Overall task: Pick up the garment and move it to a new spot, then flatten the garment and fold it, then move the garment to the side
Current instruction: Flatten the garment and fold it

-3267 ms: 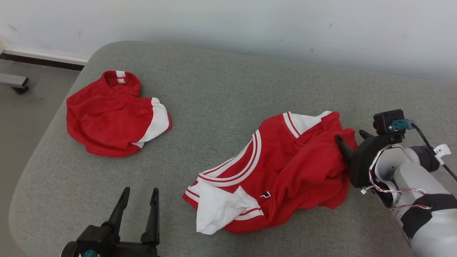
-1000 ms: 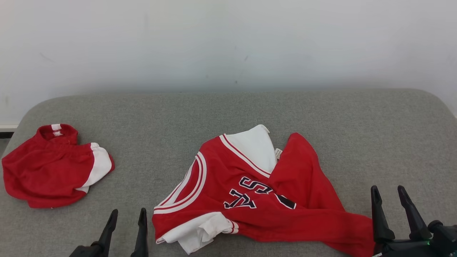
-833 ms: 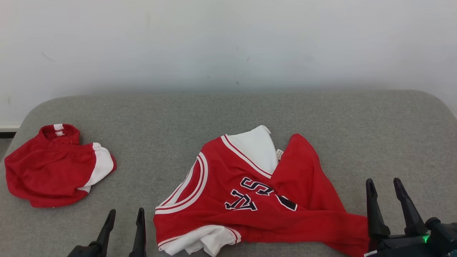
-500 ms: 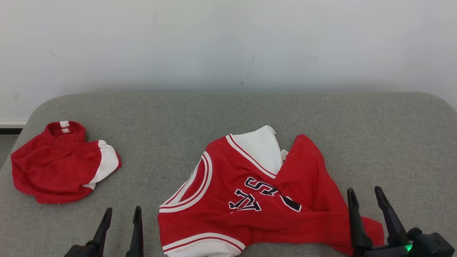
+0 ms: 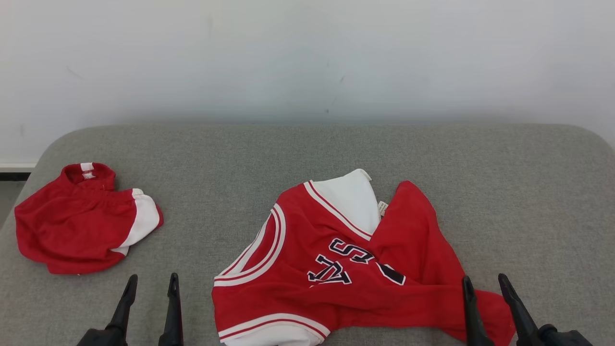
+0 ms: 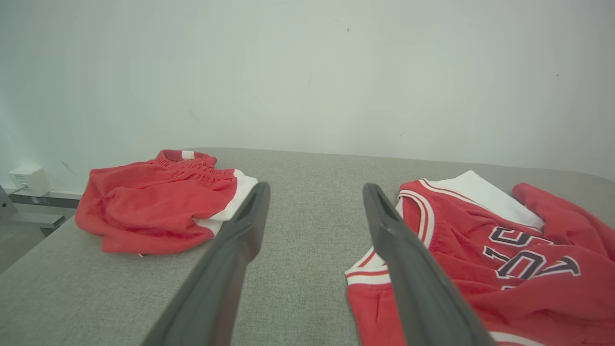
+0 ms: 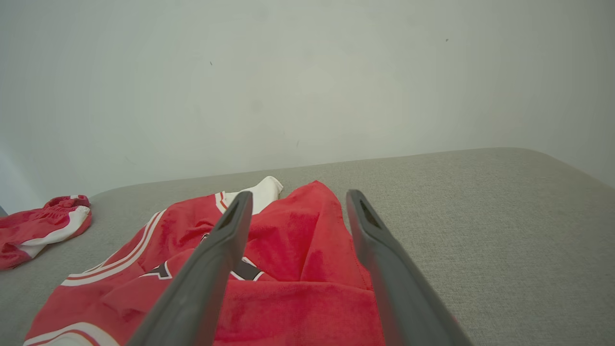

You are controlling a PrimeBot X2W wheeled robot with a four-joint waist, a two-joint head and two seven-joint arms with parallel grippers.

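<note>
Jersey point(image 5: 346, 269) lies crumpled — red, white-trimmed, dark lettering showing.

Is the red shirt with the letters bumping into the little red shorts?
Apart. The head view shows a wide strip of bare grey cushion between the shirt and the shorts; the left wrist view shows the same gap.

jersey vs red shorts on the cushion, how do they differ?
The jersey is bigger and sprawled, one side folded across it; the shorts sit bunched compactly. The jersey carries dark lettering; the shorts show none. Both are red with white trim, lying on the grey cushion.
</note>
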